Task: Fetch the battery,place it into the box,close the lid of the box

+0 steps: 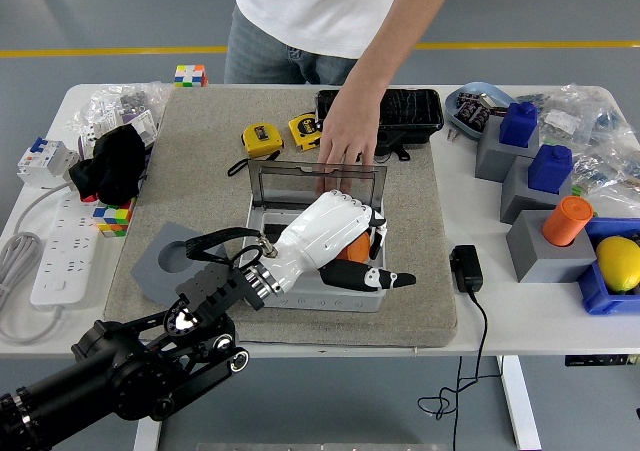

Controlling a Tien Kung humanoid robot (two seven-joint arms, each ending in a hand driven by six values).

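My left hand (372, 256), white with black fingertips, reaches from the lower left into the open grey box (258, 233) on the beige mat. Its fingers are curled on an orange battery (353, 247), which shows only partly under the palm, low inside the box. The thumb sticks out to the right over the box's front edge. The clear lid (300, 181) stands upright at the box's far side. A person's hand (347, 136) has its fingertips behind the lid, below its top edge. My right arm is out of sight.
Two yellow tape measures (262, 138) and a black case (385, 109) lie behind the box. A grey foam block (165, 261) sits to its left and a black adapter (466, 267) to its right. Grey blocks with blue and orange cylinders (566, 221) stand far right, a power strip (62, 256) far left.
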